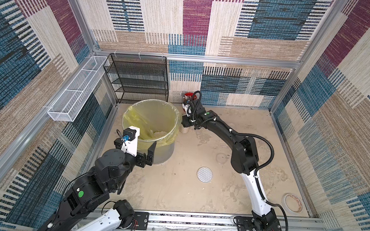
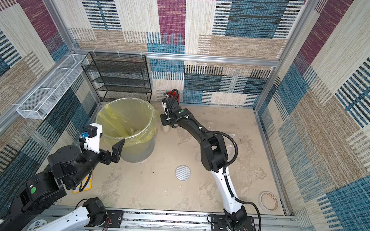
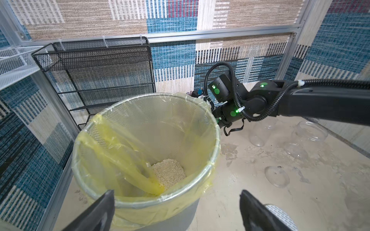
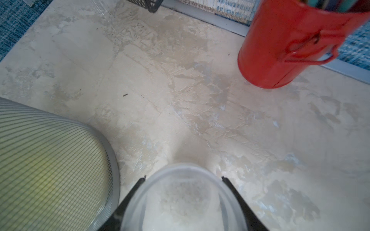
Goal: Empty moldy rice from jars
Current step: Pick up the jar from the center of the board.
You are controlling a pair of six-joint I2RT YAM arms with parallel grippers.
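A small clear jar (image 4: 184, 212) stands on the table just right of the grey bin (image 4: 50, 160), with moldy rice (image 4: 186, 190) showing inside it. My right gripper (image 4: 183, 178) is lowered over it, one black finger pressed against each side of its wall. In both top views only the jar's base (image 1: 184, 130) (image 2: 165, 128) shows under the wrist. A heap of rice (image 3: 168, 174) lies in the bin's yellow liner. My left gripper (image 3: 177, 193) hangs open and empty at the bin's near rim (image 1: 141, 153). Clear jars (image 3: 258, 134) (image 3: 309, 132) without rice stand under the right arm.
A red cup (image 4: 280, 50) of pens stands by the back wall close to the held jar. A black wire rack (image 1: 137, 78) is behind the bin, a white mesh basket (image 1: 75, 89) on the left wall. A round patterned disc (image 1: 204, 174) and a tape roll (image 1: 292, 202) lie on the table.
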